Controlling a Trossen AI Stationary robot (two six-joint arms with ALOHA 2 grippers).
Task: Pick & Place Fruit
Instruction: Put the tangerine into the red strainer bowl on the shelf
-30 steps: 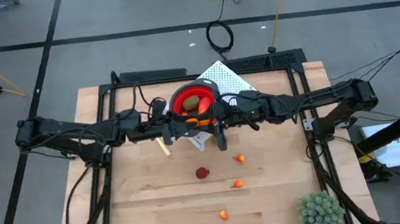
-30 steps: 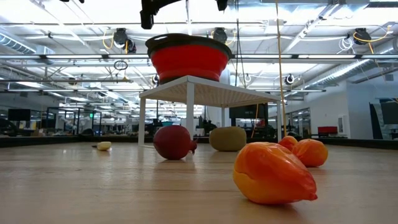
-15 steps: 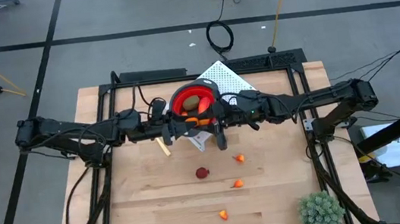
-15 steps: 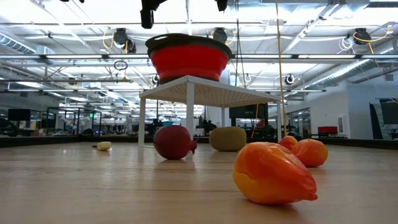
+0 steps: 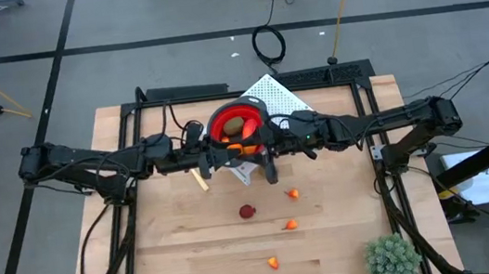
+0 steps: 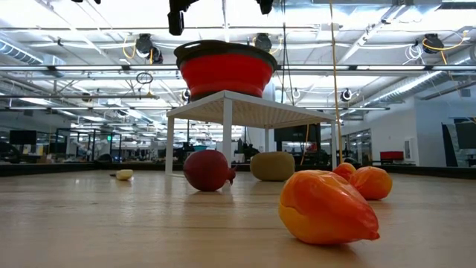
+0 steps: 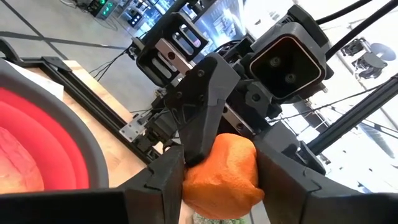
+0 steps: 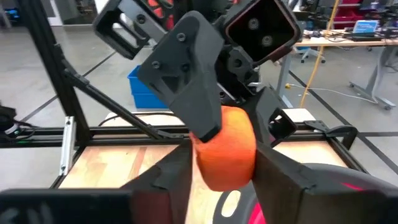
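A small orange fruit hangs in the air between my two grippers, which meet tip to tip by the near rim of the red bowl. My left gripper and my right gripper are both shut on it. The bowl stands on a white stand and holds an olive-brown oval. On the wood lie a dark red ball and three orange bits. The low view shows another olive oval under the stand. My left gripper pinches the orange fruit by two opposite sides between its two fingers, which lie level and come from the table's left. The fruit is lifted clear. My right gripper has the same fruit's sides between its two fingers, level, from the table's right. One left finger lies against the fruit's far upper part.
A cream-handled knife lies left of the stand. A spiky green plant ball sits at the near right corner. The white stand's legs rise from the middle of the table. Bare wood stretches along the near edge.
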